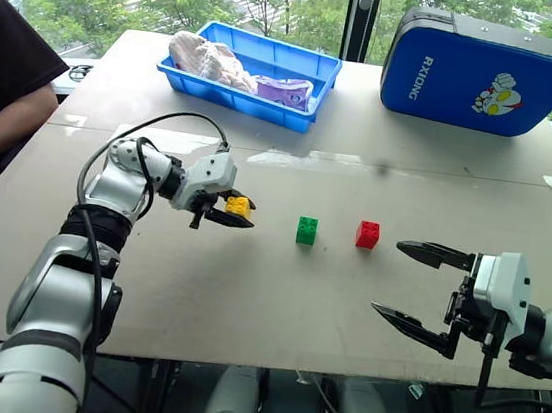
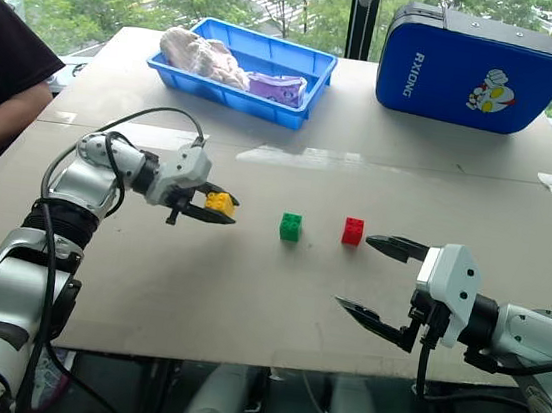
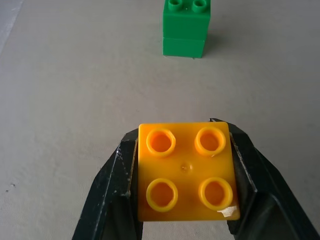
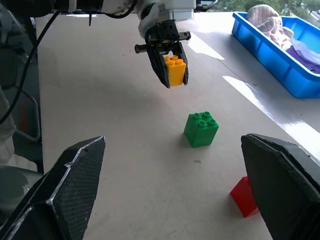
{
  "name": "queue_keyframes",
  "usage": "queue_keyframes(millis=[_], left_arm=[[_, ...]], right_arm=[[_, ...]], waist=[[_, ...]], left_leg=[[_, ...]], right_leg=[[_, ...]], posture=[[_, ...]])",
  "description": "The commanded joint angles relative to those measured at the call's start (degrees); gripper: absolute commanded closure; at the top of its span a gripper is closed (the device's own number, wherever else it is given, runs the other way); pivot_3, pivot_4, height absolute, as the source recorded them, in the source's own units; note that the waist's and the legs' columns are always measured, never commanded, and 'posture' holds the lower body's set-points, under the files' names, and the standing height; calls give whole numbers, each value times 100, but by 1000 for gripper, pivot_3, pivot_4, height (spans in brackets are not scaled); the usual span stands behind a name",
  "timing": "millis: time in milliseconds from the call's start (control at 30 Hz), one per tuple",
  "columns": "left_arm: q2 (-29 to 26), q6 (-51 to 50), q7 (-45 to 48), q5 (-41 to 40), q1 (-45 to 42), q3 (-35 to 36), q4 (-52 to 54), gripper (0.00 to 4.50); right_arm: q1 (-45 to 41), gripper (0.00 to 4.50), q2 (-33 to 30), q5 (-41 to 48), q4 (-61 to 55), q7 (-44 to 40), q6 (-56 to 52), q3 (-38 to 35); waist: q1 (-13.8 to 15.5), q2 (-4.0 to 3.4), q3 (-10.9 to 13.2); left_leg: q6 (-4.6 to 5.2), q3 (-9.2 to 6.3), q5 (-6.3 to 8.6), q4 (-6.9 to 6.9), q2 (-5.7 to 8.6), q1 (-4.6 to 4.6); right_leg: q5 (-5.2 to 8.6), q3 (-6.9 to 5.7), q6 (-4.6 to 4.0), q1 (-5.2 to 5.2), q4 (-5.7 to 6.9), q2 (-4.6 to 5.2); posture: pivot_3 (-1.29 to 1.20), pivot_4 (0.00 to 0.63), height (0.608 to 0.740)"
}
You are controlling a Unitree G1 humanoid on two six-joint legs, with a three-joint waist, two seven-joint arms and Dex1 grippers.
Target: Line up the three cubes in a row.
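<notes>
Yellow-orange studded cube clamped in left gripper

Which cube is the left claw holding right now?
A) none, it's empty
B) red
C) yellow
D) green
C: the left claw is shut on the yellow cube, held above the table, while the green cube and red cube sit on the table.

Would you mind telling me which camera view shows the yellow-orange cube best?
The left wrist view: the yellow-orange cube sits close up, studs facing the camera. Both eye views show it small; the right wrist view shows it from the side between black fingers.
</notes>
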State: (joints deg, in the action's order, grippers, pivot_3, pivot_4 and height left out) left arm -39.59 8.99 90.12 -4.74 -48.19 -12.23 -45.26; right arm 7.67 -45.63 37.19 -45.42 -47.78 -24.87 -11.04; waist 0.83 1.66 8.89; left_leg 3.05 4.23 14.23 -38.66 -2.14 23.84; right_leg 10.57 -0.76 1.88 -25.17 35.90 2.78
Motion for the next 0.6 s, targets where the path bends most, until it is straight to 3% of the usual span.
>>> queue_keyframes(millis=[33, 600], left_arm=[[49, 166, 106, 70, -184, 11, -75, 3149], [312, 601, -26, 485, -381, 21, -712, 3149]], right_arm=[[13, 0, -12, 60, -240, 86, -4, -71], [143, 0, -55, 90, -352, 210, -52, -196]], waist=[[0, 1, 0], [6, 2, 0]], left_leg=[[0, -1, 0, 0, 0, 0], [0, -6, 0, -2, 0, 1]], right_leg=[[0, -1, 0, 0, 0, 0], [0, -5, 0, 1, 3, -2]], posture=[[0, 150, 740], [0, 150, 740]])
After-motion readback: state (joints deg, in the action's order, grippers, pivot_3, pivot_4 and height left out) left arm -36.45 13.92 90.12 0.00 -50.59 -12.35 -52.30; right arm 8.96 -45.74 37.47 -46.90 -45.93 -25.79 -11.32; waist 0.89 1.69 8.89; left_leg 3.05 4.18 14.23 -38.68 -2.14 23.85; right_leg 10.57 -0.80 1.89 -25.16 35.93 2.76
